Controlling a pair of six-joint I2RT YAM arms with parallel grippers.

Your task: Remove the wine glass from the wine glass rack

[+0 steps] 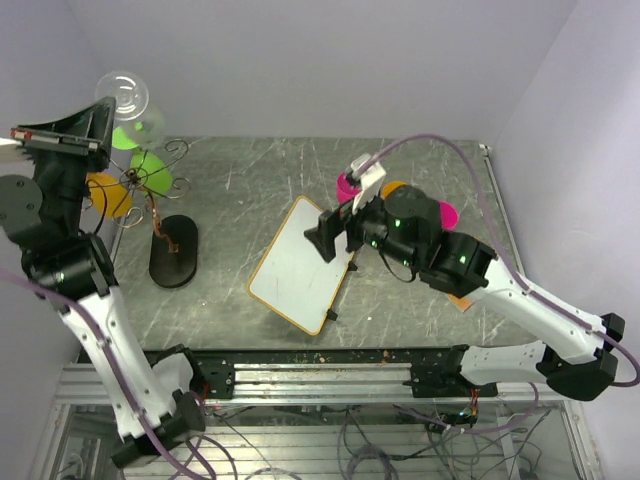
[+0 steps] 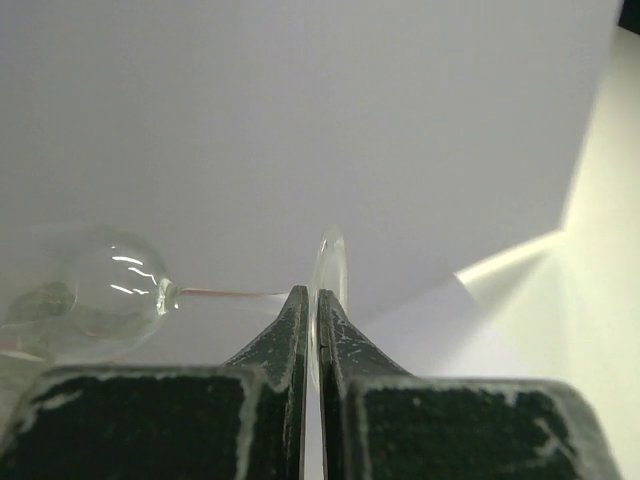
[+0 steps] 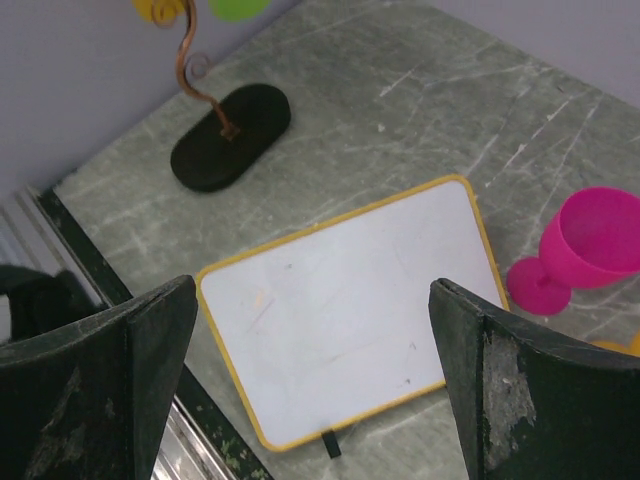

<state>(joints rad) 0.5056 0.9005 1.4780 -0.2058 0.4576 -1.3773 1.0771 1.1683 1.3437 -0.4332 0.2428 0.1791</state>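
My left gripper (image 2: 312, 296) is shut on the round foot of a clear wine glass (image 2: 112, 290). The glass lies sideways, its bowl to the left and its thin stem running to the foot between my fingers. In the top view the left gripper (image 1: 103, 108) holds this glass (image 1: 127, 96) high at the back left, above the wine glass rack (image 1: 156, 215). The rack is a thin wire tree with curled arms on a black oval base (image 1: 173, 251). My right gripper (image 1: 326, 240) is open and empty, hovering over a whiteboard (image 3: 340, 310).
Green (image 1: 151, 171) and yellow (image 1: 108, 194) plastic glasses hang on the rack. The yellow-framed whiteboard (image 1: 300, 265) lies mid-table. A pink plastic goblet (image 3: 590, 245) stands behind it, also seen from above (image 1: 347, 187). The back wall is close behind the left gripper.
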